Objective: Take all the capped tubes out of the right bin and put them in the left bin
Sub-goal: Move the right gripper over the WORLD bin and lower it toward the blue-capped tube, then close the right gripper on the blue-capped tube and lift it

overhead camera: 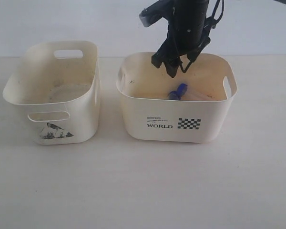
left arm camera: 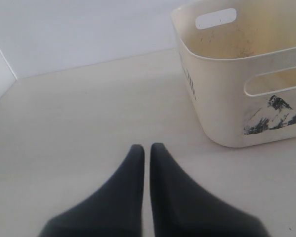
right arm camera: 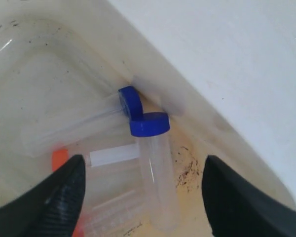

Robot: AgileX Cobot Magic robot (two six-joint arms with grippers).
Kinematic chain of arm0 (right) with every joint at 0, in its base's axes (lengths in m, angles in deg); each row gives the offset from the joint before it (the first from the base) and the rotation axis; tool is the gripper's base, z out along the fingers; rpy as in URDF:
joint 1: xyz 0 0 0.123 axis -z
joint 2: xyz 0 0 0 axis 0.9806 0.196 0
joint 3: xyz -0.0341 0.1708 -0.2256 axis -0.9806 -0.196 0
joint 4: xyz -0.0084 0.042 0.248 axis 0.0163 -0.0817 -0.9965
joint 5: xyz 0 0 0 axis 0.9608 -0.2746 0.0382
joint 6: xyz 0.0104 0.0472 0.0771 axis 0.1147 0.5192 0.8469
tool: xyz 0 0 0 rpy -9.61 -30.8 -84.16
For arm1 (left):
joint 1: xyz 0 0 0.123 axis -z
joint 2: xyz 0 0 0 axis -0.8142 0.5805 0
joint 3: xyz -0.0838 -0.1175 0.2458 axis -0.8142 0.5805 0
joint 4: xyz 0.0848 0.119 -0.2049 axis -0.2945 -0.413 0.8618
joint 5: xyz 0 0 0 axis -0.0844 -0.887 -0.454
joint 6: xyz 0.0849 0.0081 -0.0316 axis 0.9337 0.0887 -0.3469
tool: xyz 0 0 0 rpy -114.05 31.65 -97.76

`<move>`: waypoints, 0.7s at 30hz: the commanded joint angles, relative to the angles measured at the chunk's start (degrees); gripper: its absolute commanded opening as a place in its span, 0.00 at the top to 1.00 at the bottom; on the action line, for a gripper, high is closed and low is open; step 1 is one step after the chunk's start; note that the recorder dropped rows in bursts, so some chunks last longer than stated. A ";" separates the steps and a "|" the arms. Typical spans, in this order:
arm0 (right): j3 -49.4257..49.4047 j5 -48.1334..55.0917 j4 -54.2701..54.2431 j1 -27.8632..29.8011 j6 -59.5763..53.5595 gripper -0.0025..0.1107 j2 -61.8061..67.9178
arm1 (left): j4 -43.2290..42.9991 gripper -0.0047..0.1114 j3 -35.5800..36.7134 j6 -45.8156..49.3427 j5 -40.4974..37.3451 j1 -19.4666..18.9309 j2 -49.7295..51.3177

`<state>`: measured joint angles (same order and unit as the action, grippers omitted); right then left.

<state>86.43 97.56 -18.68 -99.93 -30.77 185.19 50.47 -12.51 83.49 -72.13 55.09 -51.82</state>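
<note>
Step in hand, my read: approach for a first pick. The tubes (overhead camera: 179,90) lie in the right bin (overhead camera: 171,125), and the left bin (overhead camera: 81,125) looks empty from the exterior view. Right gripper (overhead camera: 174,67) hangs over the right bin, tips near rim level (depth is hard to tell), jaws spread wide, nothing in them. In the right wrist view the right gripper (right arm camera: 143,163) has one blue-capped tube (right arm camera: 157,182) squarely in the gap between the jaws, body running along the fingers, cap just past the tips. Second blue-capped tube (right arm camera: 69,131) lies crosswise beyond the tips, its cap touching or just beside the first cap, tight to the bin wall. Orange-capped tube (right arm camera: 113,154) also lies crosswise, cap just beside one finger (right arm camera: 64,192), body reaching into the gap toward the first tube; can't tell whether they touch. Left gripper (left arm camera: 147,147) sits low over the table (left arm camera: 64,123), jaws closed to a thin slit, empty, with the left bin ahead of the tips and off to one side. Next move calls for a straight descent and a close across the centred tube's body below the cap. Risks: the tubes are crowded, so a finger could land on the orange-capped tube or pinch two at once, and smooth round plastic may roll. After that, lift clear of the rim and carry across to the left bin.
</note>
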 commanded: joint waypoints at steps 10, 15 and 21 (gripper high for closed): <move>-13.09 0.21 -0.97 -0.10 -0.76 0.42 -6.59 | -0.07 0.92 -0.21 -0.54 0.19 -0.02 0.03; -16.91 -1.98 1.31 -0.10 -4.22 0.42 -6.59 | -0.07 0.92 -0.21 -0.54 0.19 -0.02 0.03; -17.48 -6.54 4.14 0.00 -5.68 0.42 -5.71 | -0.07 0.92 -0.21 -0.54 0.19 -0.02 0.03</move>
<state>69.15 92.90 -15.95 -99.93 -35.47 179.44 50.47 -12.51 83.49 -72.13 55.09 -51.82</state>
